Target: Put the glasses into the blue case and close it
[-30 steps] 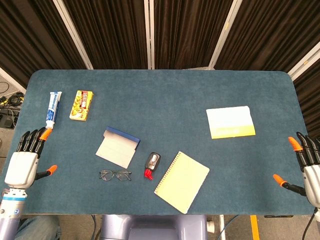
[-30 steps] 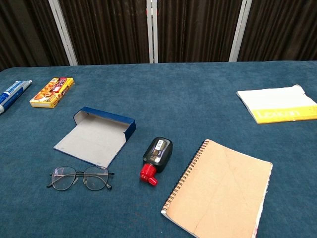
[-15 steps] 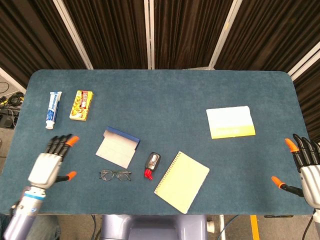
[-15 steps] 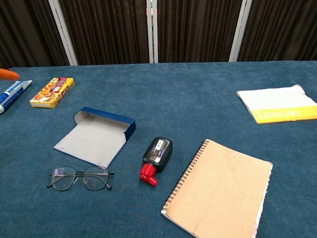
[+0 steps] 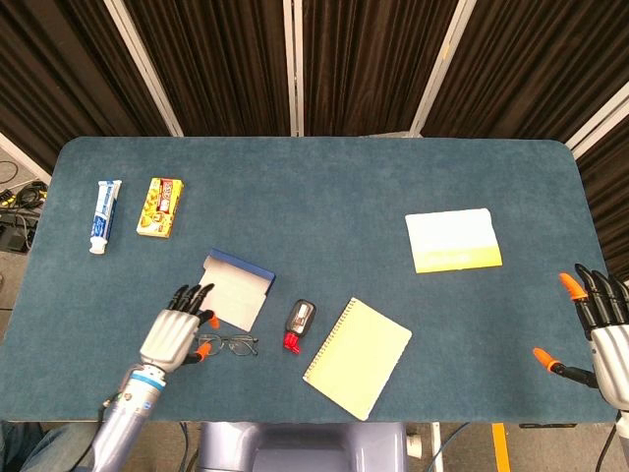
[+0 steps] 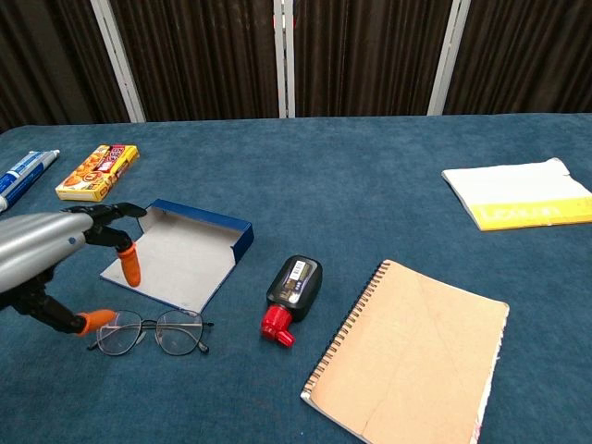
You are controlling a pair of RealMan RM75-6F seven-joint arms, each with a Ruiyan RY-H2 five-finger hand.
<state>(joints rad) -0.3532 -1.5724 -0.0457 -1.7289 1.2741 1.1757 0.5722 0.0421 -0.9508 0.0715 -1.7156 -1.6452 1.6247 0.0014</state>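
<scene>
1. At the table's near left, the robot's left hand (image 5: 175, 337) hovers with fingers spread and nothing held. Its orange-tipped thumb sits just beside the left lens of the thin wire-framed round glasses (image 5: 227, 344), which lie flat on the blue felt table (image 5: 344, 197).

2. Just behind the glasses lies the open blue rectangular case (image 5: 236, 290), grey lining up, its low blue wall on the far side.

3. To do this step well, I judge the hand should lower onto the frame's left rim, pinch lightly, and lift level, since the thin wire could bend or slide on the felt.

4. The carry is short: the case is just behind. Setting the glasses close to the blue wall should leave the flap free to fold.

5. Right of the glasses lie a small black bottle with a red cap (image 5: 299, 322), a yellow spiral notebook (image 5: 358, 357) and, farther right, a white and yellow folded cloth (image 5: 453, 239).

6. At the far right edge, the right hand (image 5: 604, 329) waits with fingers apart, holding nothing.

7. Only the head view shows the right hand and the whole table.

8. Only the chest view shows the case's wall standing up and the gap between the left thumb tip and the felt.
</scene>
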